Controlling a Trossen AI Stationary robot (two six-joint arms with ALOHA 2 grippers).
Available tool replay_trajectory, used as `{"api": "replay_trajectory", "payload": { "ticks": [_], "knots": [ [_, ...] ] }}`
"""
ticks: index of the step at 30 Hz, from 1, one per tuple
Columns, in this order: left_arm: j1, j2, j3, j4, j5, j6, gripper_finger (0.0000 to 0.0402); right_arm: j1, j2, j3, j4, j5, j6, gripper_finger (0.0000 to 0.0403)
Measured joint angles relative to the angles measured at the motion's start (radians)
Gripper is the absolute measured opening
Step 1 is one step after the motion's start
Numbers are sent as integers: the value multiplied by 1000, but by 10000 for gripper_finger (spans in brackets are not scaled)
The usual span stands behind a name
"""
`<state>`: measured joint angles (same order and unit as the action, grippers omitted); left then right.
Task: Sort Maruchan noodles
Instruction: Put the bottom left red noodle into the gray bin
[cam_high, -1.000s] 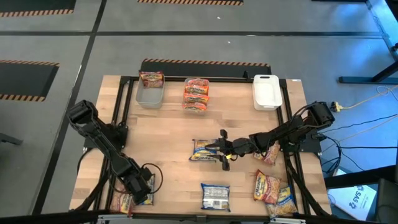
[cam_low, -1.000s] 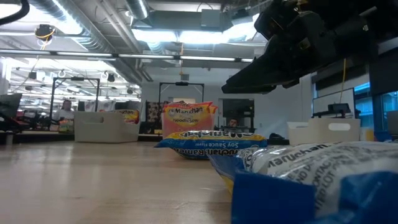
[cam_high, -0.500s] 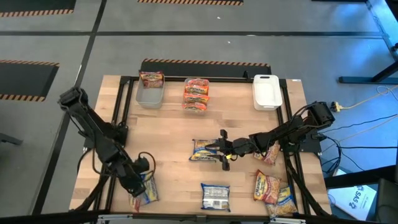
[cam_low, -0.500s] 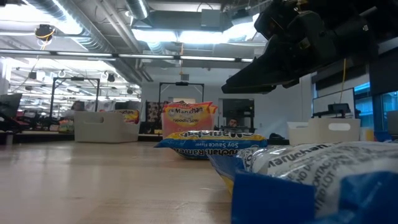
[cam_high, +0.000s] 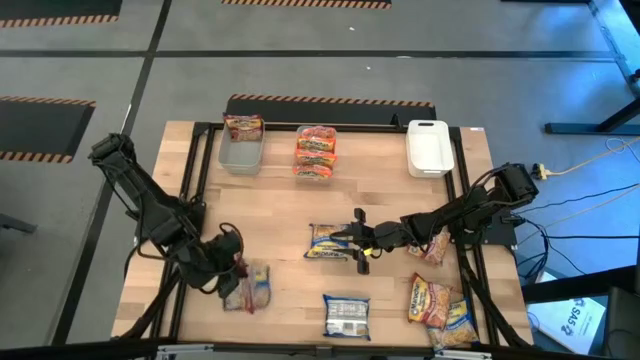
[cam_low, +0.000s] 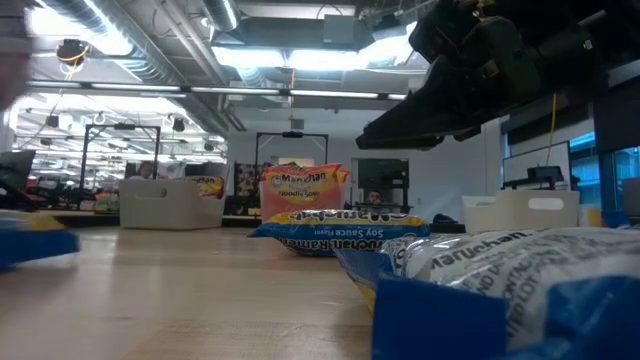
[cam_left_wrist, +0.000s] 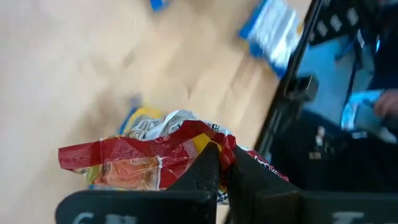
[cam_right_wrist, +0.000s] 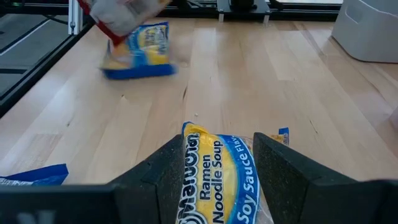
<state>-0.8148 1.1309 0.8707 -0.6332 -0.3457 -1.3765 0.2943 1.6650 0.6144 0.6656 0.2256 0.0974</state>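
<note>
My left gripper (cam_high: 232, 280) is shut on a red-and-yellow noodle packet (cam_left_wrist: 149, 158) near the table's near-left part. A blue-yellow packet (cam_high: 261, 288) is pressed against the red one. My right gripper (cam_high: 356, 243) is open at the table's middle. Its fingers hover well above a blue-yellow soy sauce packet (cam_right_wrist: 214, 168) that lies flat on the wood. A blue-white packet (cam_high: 346, 315) lies by the near edge. Several more packets (cam_high: 432, 300) lie at the near right. My left gripper pinches the red-and-yellow packet by a crumpled edge (cam_left_wrist: 214, 138) between its two shut fingers (cam_left_wrist: 208, 165). The packet spreads out past the fingertips. Whether the blue-yellow packet (cam_left_wrist: 142, 120) behind it is also in the pinch, I cannot tell.
Along the far edge stand a grey bin (cam_high: 241, 156) with one packet leaning in it, a clear bin (cam_high: 315, 152) stacked with red packets, and a white bin (cam_high: 428, 148). Bare wood lies between the bins and both grippers.
My left gripper has moved from the near-left corner toward the table's right and a little away from the near edge, staying shut. The red packet and the blue-yellow packet have travelled with it. The right arm has kept still.
</note>
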Motion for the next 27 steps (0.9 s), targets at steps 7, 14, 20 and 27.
{"api": "replay_trajectory", "payload": {
  "ticks": [7,14,20,27],
  "knots": [
    [61,-2,0,52,-126,138,8,0,0,0,61,4,-1,177],
    [140,-2,0,139,-218,264,8,0,0,0,128,27,-6,199],
    [198,-2,0,160,-336,325,8,0,1,27,155,-1,-56,253],
    [260,-1,0,246,-514,439,8,0,103,183,153,23,-183,267]
  ]
}}
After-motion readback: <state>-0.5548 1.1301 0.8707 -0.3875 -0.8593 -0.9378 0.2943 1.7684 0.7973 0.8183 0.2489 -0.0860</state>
